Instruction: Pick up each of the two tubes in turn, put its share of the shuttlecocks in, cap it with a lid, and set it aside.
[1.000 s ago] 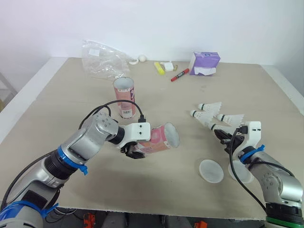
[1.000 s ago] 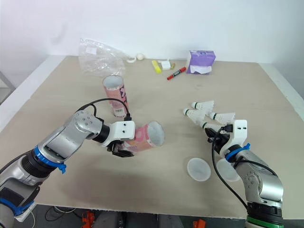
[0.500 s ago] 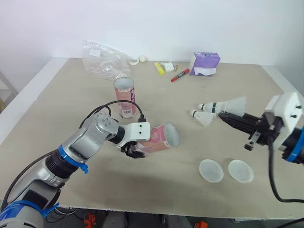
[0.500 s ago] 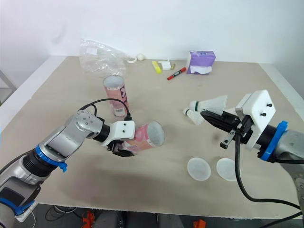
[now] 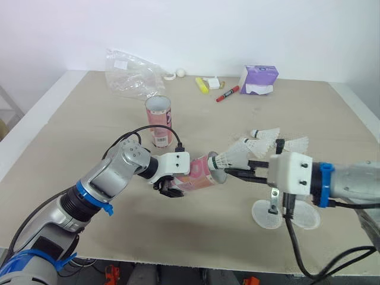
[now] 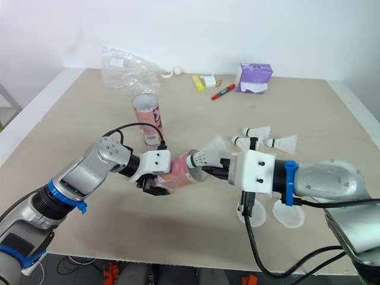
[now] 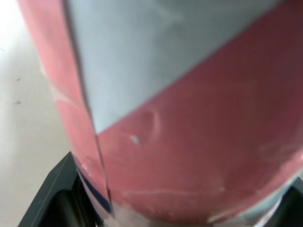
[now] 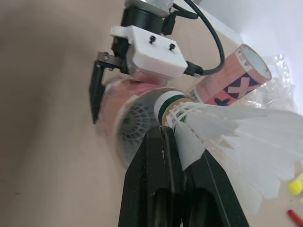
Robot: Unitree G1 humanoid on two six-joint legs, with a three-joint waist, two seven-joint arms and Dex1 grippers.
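left claw (image 5: 168, 189) clamped on tube (image 5: 197, 176) | right claw (image 5: 229, 172) pinching shuttlecock (image 5: 233, 157) at tube mouth

Our left arm reaches inward, its gripper (image 5: 168, 189) clamped around the tube (image 5: 198, 174). Our right arm stretches toward it, its gripper (image 5: 233, 173) pinching a shuttlecock (image 5: 233, 157).

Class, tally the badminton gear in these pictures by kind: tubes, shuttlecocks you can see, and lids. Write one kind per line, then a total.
Tube: 2
Shuttlecock: 5
Lid: 2
Total: 9
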